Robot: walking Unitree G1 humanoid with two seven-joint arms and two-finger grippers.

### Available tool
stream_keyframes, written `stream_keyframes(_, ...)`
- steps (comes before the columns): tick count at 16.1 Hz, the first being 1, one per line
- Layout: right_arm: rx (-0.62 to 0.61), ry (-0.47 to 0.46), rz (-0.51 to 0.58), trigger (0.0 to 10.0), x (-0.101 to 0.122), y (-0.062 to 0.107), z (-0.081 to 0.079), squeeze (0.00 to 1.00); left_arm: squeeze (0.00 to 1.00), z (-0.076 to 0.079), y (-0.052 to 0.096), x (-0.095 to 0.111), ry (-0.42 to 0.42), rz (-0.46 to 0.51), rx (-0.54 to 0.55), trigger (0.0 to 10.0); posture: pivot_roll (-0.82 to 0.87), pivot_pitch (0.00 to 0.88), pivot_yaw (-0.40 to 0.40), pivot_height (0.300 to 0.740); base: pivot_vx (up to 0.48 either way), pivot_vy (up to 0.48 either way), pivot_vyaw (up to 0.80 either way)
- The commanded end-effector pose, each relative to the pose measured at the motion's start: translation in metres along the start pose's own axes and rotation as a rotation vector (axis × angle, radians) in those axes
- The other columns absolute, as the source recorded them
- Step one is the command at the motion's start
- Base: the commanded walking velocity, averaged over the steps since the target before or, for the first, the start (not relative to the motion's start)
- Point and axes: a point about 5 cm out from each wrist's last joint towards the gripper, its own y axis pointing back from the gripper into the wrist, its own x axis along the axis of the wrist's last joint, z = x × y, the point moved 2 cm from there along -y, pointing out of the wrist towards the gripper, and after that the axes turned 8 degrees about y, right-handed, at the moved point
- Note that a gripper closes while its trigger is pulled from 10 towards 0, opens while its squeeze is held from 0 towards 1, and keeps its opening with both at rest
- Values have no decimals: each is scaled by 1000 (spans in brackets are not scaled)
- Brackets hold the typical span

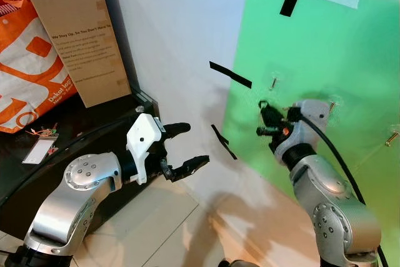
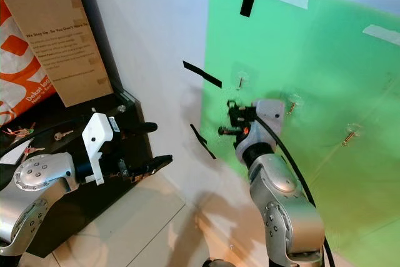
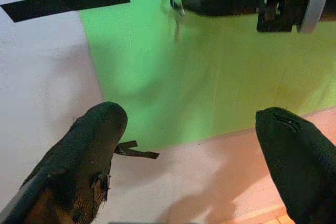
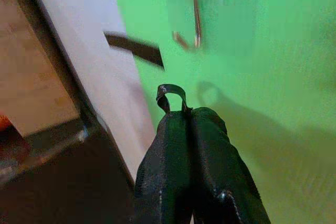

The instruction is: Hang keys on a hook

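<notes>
Nearest you, in the lower left of the head view, the left gripper (image 1: 181, 150) hangs in mid-air with its two black fingers spread wide and nothing between them; you seem to be keeping it clear of the work. To its left, a dark cabinet (image 1: 94, 123) carries an orange bag (image 1: 28, 73), a tall cardboard box (image 1: 81, 32) and a small card with cords (image 1: 40, 148), and a second key (image 2: 60, 134) lies on its top. Moving right, strips of black tape (image 1: 230, 74) pin a green sheet (image 1: 337, 48) to the white wall. In the middle right, the right gripper (image 1: 267, 123) is raised against that sheet, its fingers pinched tight on the key ring (image 4: 171, 95), whose loop pokes out beyond the tips. The ring sits just below a small hook (image 1: 274, 82); two more hooks (image 1: 392, 137) sit farther right. You are likely holding the loop forward so it can slip over the hook's tip. Pale floor tiles (image 1: 156, 217) show along the bottom.
</notes>
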Motion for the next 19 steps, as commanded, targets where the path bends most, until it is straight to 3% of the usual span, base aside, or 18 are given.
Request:
stream_keyframes(1, 3, -15, 86, 10000, 17, 0, 0, 0, 0, 3, 0, 3, -10, 0, -18, 10000, -44, 0, -1, 740, 0, 0, 0)
stream_keyframes(7, -31, -43, 116, 10000, 23, -1, 4, 0, 0, 3, -1, 3, -10, -1, -21, 10000, -44, 0, -1, 740, 0, 0, 0)
stream_keyframes(12, -33, -17, 27, 10000, 13, -5, 3, 0, 0, 3, -1, 3, -8, -2, -23, 10000, -44, 0, -1, 740, 0, 0, 0)
stream_keyframes(19, -97, -148, -34, 10000, 6, -6, 12, 0, 0, 3, -1, 3, -6, -1, -24, 10000, -45, 0, 0, 740, 0, 0, 0)
